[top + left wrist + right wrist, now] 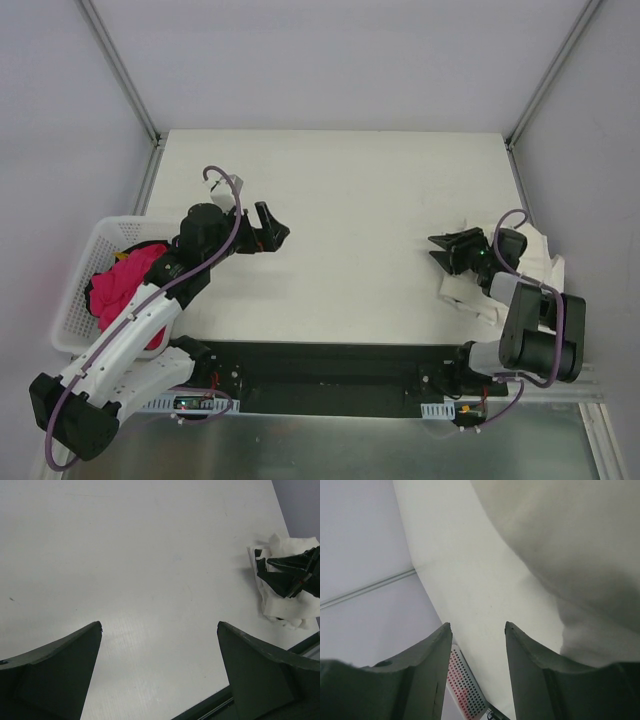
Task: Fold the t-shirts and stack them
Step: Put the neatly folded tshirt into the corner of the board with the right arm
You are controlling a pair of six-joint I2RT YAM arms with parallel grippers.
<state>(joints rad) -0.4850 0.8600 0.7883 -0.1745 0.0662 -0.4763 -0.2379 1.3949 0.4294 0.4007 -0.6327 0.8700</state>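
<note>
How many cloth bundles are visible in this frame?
2. A folded white bundle lies at the table's right edge by the right hand; a pink bundle sits in the basket on the left. Either may hide more shirts.

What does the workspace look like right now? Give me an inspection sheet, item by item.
Surface: white table, matte.
Job's things: t-shirt bundle, white, folded at the table's right edge; cannot tell whether it is one shirt or two.
Clutter: white basket beside the table's left edge, pink cloth inside.
Tools: left tool open above bare table; right tool open at the bundle, nothing between its fingers.
Cables: purple cables loop along both arms.
Surroundings: grey walls, metal frame posts at the back corners.
</note>
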